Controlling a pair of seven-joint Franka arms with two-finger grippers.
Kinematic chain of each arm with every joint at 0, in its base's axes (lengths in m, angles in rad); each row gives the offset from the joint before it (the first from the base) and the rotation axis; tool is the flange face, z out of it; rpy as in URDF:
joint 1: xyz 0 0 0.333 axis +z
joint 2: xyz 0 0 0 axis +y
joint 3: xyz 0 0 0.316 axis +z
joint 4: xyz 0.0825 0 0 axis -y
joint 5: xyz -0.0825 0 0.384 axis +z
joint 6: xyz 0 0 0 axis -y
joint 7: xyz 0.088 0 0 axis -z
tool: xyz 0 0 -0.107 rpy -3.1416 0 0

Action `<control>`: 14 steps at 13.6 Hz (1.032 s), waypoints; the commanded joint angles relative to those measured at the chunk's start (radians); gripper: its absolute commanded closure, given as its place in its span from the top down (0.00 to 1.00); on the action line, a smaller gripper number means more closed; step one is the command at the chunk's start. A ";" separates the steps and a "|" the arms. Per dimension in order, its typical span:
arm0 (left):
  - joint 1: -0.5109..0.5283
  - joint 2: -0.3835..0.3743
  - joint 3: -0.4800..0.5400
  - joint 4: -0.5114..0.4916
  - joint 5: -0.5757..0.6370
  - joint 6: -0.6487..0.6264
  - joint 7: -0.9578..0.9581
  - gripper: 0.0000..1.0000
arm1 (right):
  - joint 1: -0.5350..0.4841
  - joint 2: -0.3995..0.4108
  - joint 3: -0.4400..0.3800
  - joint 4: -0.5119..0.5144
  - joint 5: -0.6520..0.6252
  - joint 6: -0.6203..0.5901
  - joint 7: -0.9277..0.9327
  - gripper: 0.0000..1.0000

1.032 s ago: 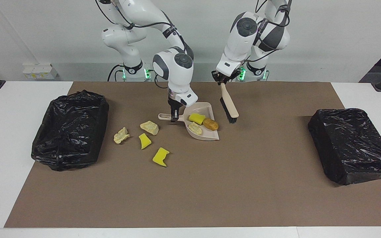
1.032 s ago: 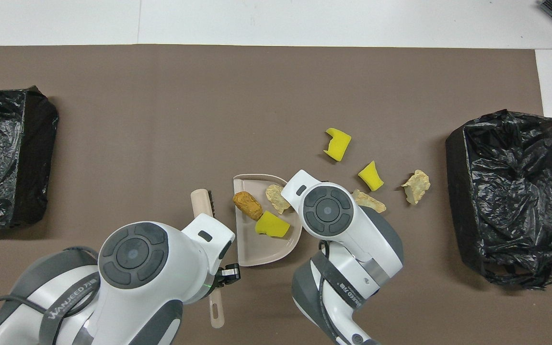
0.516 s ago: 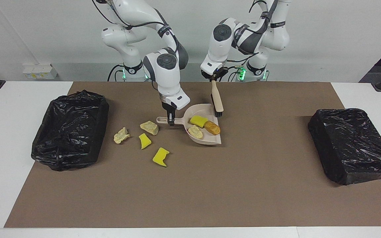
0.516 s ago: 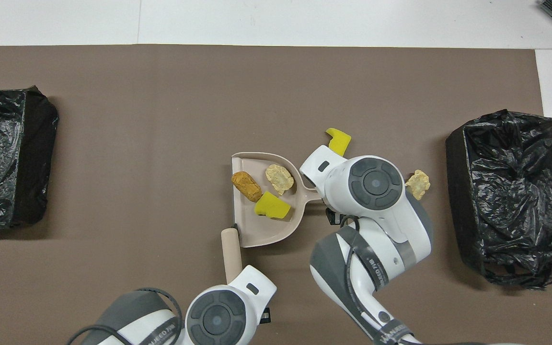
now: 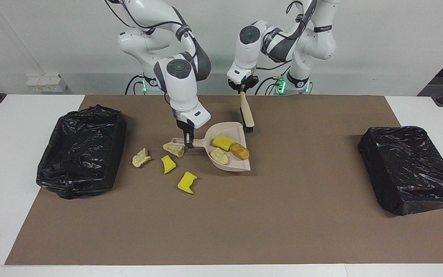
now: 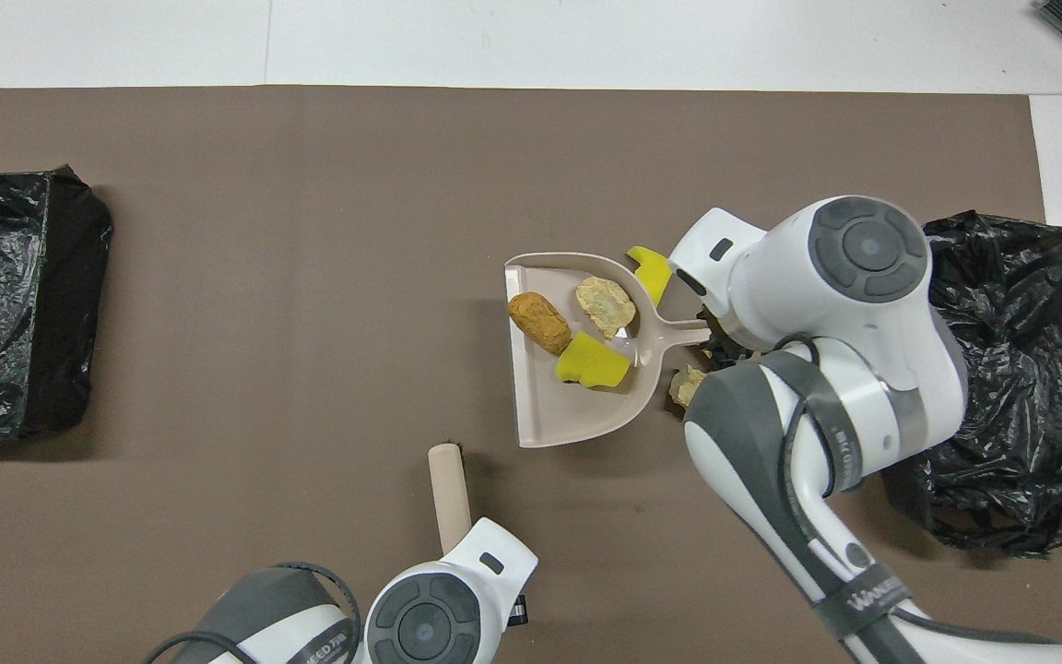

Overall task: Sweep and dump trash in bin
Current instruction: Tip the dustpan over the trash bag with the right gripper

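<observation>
**Dustpan lifted with 3 scraps aboard, 4 left on the mat**

Both arms have shifted since the earlier frame: the dustpan has risen off the brown mat and travelled toward the right arm's end of the table, and the brush has pulled back toward the mat's robot-side edge.

The right gripper is clamped on the dustpan's handle and holds the pan tilted in the air over the mat's middle. 3 scraps of trash ride in it: 1 bright yellow sponge bit, 1 pale foam chunk and 1 golden-brown oval lump.

The left gripper is closed on the brush's handle; the brush hangs bristles down, over the mat near the robot-side edge.

4 scraps lie on the mat, between the dustpan and the open bin: 2 pale foam chunks and 2 yellow sponge bits.

2 bins lined with black bags stand on the table: 1 open bin at the right arm's end, 1 other bin at the left arm's end.
</observation>
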 commanded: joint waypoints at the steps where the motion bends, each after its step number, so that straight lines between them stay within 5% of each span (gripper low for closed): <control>1: -0.090 -0.030 -0.001 -0.053 -0.007 0.063 -0.057 0.00 | -0.096 -0.004 0.010 0.056 0.035 -0.073 -0.101 0.00; 3: -0.172 -0.027 -0.001 -0.106 -0.007 0.139 -0.075 0.00 | -0.189 0.000 0.010 0.090 0.069 -0.111 -0.176 0.00; 10: -0.193 0.007 -0.001 -0.117 -0.008 0.175 -0.115 0.00 | -0.512 0.010 0.002 0.142 -0.014 -0.119 -0.587 0.00; 14: -0.190 0.013 0.001 -0.117 -0.008 0.172 -0.088 0.23 | -0.705 0.007 0.002 0.142 -0.115 -0.105 -0.726 0.00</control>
